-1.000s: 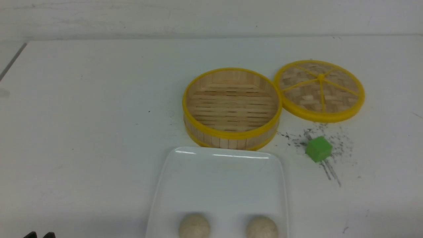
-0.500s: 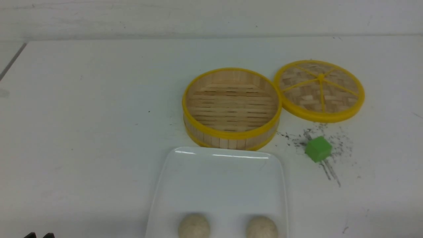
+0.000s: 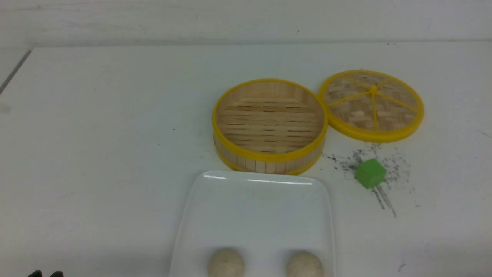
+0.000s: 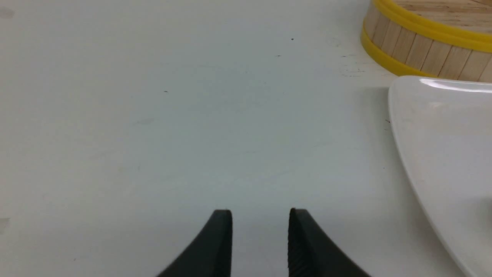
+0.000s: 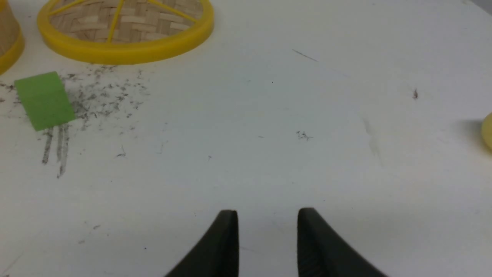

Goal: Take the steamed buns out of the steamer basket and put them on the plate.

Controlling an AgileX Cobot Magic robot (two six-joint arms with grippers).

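A: White bench point(image 3: 96, 154), scuffed, pale wall behind. Where are the steamed buns point(image 3: 226, 263)?

B: Both on the plate point(image 3: 253, 207), side by side at its near edge, apart from each other. Right one point(image 3: 304, 264) is partly cut off by the frame.

A: Steamer basket point(image 3: 269, 159)?

B: Just behind the plate's far edge, nothing on its slatted floor. Woven lid point(image 3: 372, 104) lies flat beside it on the right, rims close or touching, can't tell. Green cube point(image 3: 370, 173) sits nearer than the lid, on dark scuff marks.

A: Hands?

B: Left hand point(image 4: 260, 238) low over bare bench left of the plate, fingers parted, nothing between them. Right hand point(image 5: 267, 240) same, gap between its fingers, holding nothing, right of the cube. Front view only catches the left fingertips point(image 3: 35, 274) at the bottom corner.
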